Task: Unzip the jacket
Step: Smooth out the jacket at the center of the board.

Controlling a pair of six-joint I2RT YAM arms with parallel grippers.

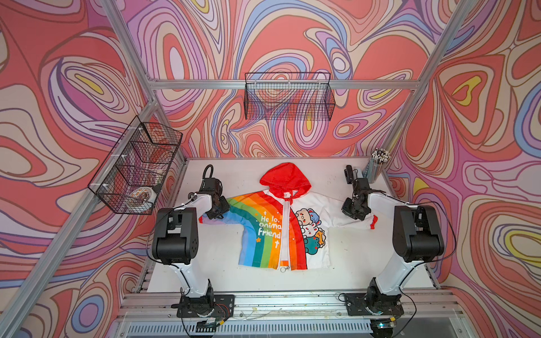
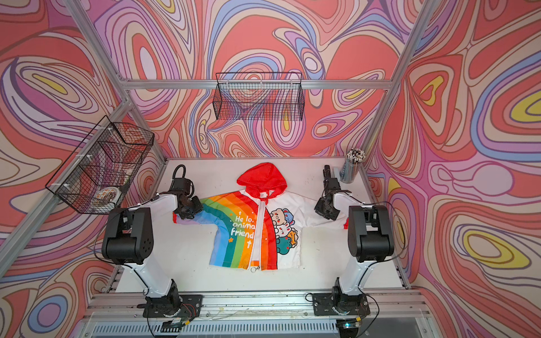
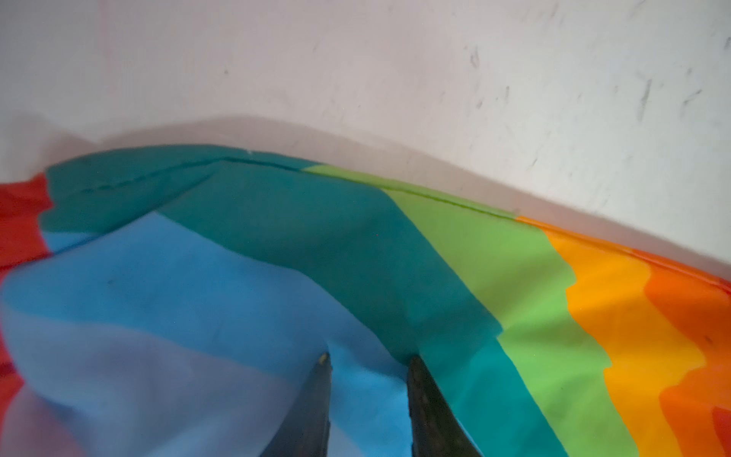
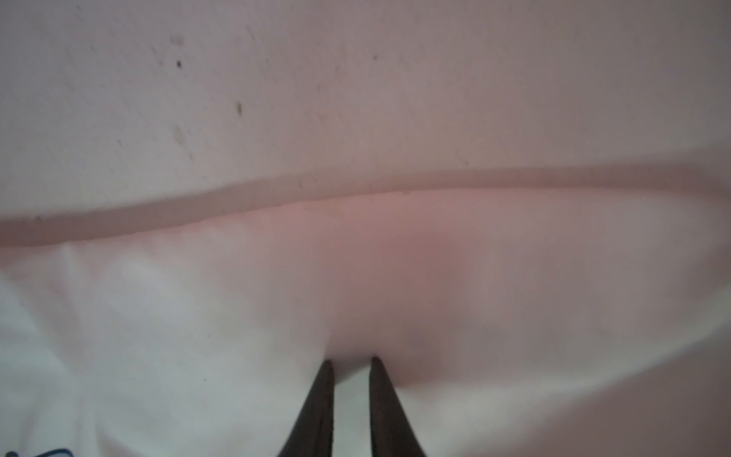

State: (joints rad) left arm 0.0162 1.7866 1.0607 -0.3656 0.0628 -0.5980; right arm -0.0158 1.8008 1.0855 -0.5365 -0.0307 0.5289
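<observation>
The jacket (image 1: 263, 234) (image 2: 231, 234) lies flat on the white table, red hood (image 1: 285, 175) at the far end and sleeves spread out. Its white zipper (image 1: 285, 234) runs down the middle, and the ring pull (image 1: 283, 269) sits at the hem. My left gripper (image 1: 218, 212) (image 2: 187, 212) is down on the rainbow sleeve (image 3: 237, 296). Its jaws (image 3: 368, 358) stand apart with blue cloth lying between them. My right gripper (image 1: 352, 212) (image 2: 325, 212) is down on the white sleeve (image 4: 197, 336). Its jaws (image 4: 350, 361) are nearly together, with puckered white cloth in the narrow gap.
A cup of pencils (image 1: 377, 165) stands at the table's far right corner, close behind my right arm. A wire basket (image 1: 137, 166) holding a few items hangs on the left frame, and another wire basket (image 1: 288, 96) hangs on the back rail. The table (image 1: 205, 263) ends at a metal rail in front.
</observation>
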